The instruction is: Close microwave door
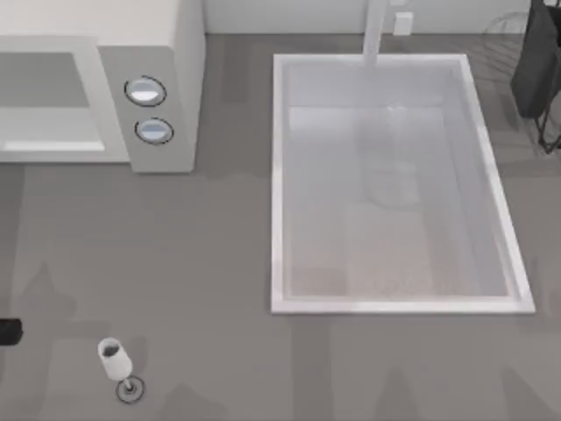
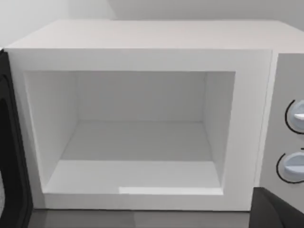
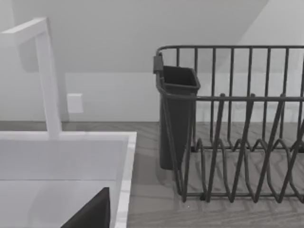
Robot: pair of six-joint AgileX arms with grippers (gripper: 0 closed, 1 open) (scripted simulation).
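Observation:
The off-white microwave point(image 1: 149, 53) stands at the table's back left, its two round dials point(image 1: 145, 91) facing forward. In the left wrist view the microwave point(image 2: 142, 42) faces me squarely and its grey cavity point(image 2: 137, 142) is uncovered. A black-framed panel point(image 2: 12, 142) swings out from the front corner on the side away from the dials. It looks like the microwave door seen from inside. A dark part of my left gripper point(image 2: 278, 211) sits low in front of the dials, and another dark part of my left gripper point(image 1: 7, 331) shows at the table's left edge. A dark part of my right gripper point(image 3: 90, 213) hangs over the sink's rim.
A wine glass point(image 1: 114, 361) stands at the front left. A large white sink point(image 1: 279, 193) with a tap point(image 1: 375, 31) fills the middle right. A black dish rack point(image 3: 237, 142) with a cutlery cup point(image 3: 176, 114) sits at the back right.

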